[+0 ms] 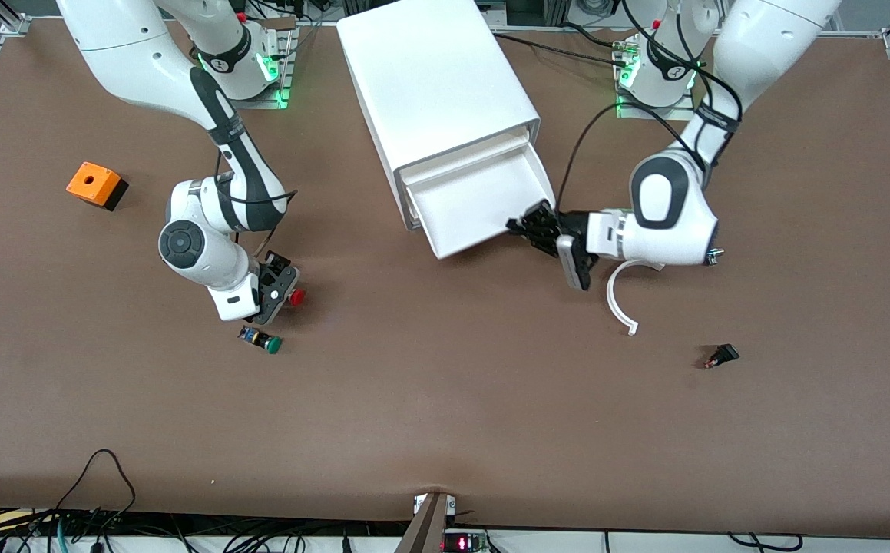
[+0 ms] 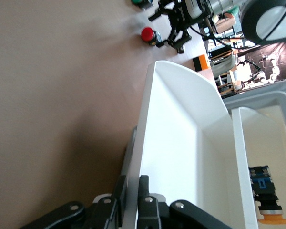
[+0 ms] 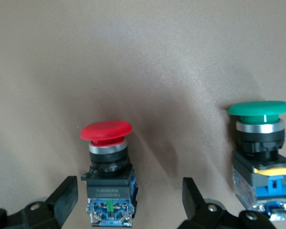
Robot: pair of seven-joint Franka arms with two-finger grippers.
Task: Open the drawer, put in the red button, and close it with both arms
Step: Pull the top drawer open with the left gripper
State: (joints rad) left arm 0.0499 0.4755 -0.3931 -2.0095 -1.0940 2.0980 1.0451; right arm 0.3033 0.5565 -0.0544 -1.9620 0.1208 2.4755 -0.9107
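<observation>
The drawer (image 1: pixel 483 203) stands pulled partway out of the white cabinet (image 1: pixel 437 84). My left gripper (image 1: pixel 525 225) is shut on the drawer's front wall at its corner; in the left wrist view the fingers (image 2: pixel 144 188) pinch the thin white wall (image 2: pixel 148 138). The red button (image 1: pixel 297 297) lies on its side on the table. My right gripper (image 1: pixel 279 286) is down at it and open. In the right wrist view the two fingers (image 3: pixel 66 195) stand either side of the button's blue body (image 3: pixel 107 191) without touching it.
A green-capped switch (image 1: pixel 266 342) lies just nearer the front camera than the red button, also in the right wrist view (image 3: pixel 262 143). An orange box (image 1: pixel 94 184) sits toward the right arm's end. A white curved strip (image 1: pixel 621 296) and a small black part (image 1: pixel 721 355) lie near the left arm.
</observation>
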